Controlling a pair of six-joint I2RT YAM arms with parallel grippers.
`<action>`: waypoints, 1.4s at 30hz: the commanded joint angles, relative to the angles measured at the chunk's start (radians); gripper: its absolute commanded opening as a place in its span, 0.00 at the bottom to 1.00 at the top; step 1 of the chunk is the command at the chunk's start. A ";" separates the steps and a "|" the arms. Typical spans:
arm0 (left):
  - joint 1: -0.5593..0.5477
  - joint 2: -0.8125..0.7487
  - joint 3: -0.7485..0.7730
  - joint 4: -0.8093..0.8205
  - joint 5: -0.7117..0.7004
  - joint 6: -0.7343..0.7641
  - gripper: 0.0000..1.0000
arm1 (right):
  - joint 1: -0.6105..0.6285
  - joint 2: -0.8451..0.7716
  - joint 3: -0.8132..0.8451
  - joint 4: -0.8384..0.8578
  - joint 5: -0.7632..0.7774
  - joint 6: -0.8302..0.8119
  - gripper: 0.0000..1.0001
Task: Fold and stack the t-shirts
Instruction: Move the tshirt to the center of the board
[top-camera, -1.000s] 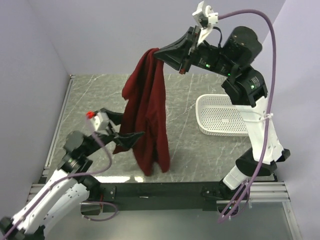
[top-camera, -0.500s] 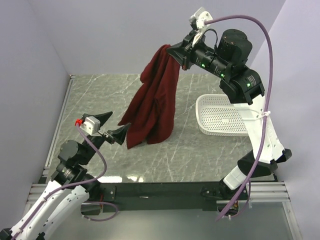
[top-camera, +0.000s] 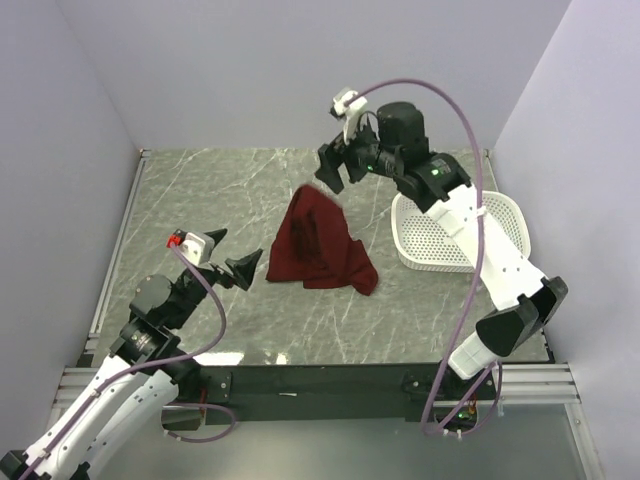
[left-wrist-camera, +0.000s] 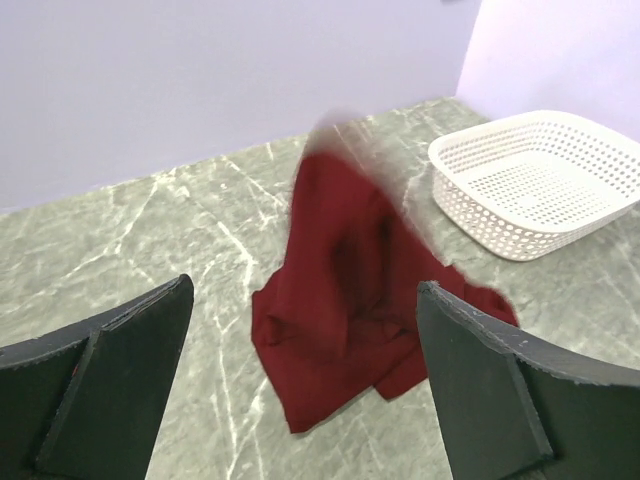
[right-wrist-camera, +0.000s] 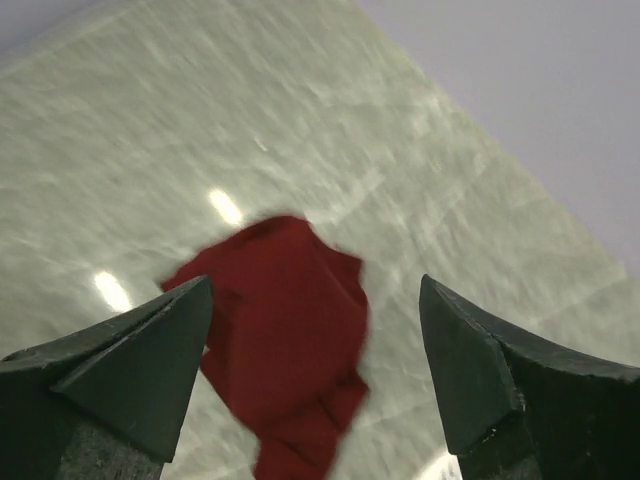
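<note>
The maroon t-shirt (top-camera: 318, 243) lies heaped on the worktop (top-camera: 200, 190). The right claw (top-camera: 332, 172) hangs above it, the left claw (top-camera: 236, 252) beside it. Both are spread wide, holding nothing.

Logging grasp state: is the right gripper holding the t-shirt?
No, the right gripper is open and empty; the t-shirt lies crumpled on the table below.

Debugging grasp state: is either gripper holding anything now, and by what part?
Nothing is held. Left gripper and right gripper are open; the dark red cotton t-shirt lies crumpled on the table, untouched.
</note>
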 joint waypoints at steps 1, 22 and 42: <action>-0.002 -0.006 0.007 0.003 -0.035 0.036 0.99 | -0.093 -0.070 -0.140 0.036 0.129 -0.038 0.91; -0.002 0.197 0.112 -0.148 -0.003 0.047 0.99 | -0.274 -0.005 -0.644 0.133 0.356 0.189 0.77; -0.002 0.168 0.099 -0.137 -0.006 0.056 0.99 | -0.267 0.290 -0.492 -0.039 0.482 -0.007 0.29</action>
